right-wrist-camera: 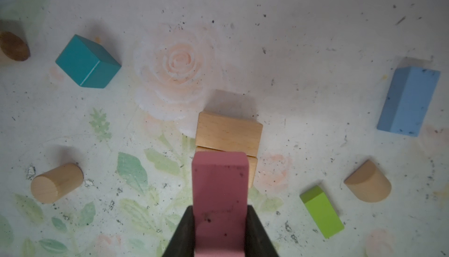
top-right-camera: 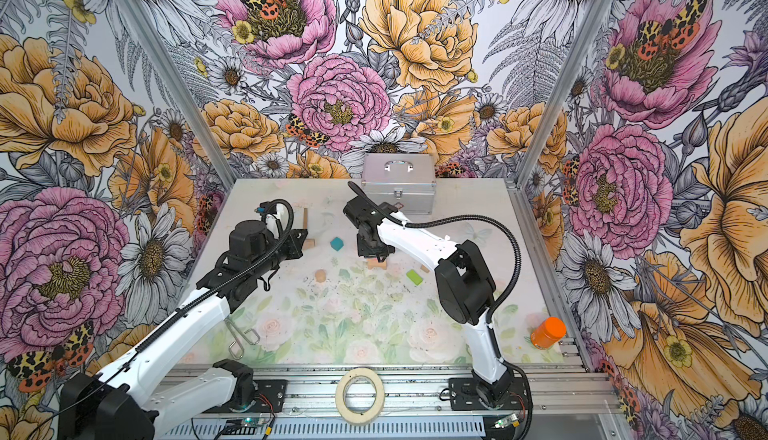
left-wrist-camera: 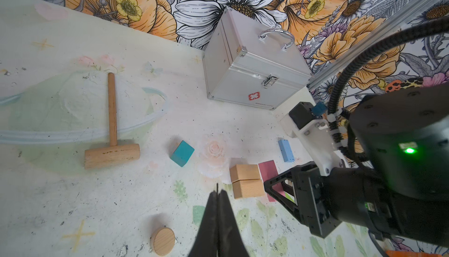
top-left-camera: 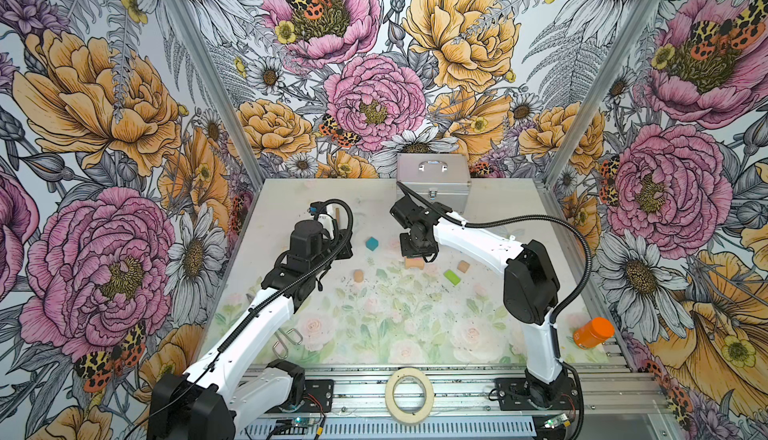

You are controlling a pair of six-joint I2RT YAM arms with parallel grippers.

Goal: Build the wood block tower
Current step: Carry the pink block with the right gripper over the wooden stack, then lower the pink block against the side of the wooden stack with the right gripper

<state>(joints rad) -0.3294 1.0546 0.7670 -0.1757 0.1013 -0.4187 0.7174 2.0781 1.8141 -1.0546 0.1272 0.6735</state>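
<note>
While the right gripper (right-wrist-camera: 220, 219) clamps the pink brick (right-wrist-camera: 220, 183) by the tan bricks (right-wrist-camera: 228, 131):
Placing step, it seems; next, lower it level and release.

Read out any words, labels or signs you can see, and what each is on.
No legible words anywhere.
Silver case: red badge with a white cross-like emblem; the print under it is too blurred to read.
Orange bottle: side marking too small to read.

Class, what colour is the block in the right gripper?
Pink; the block shows best in the right wrist view.
</note>
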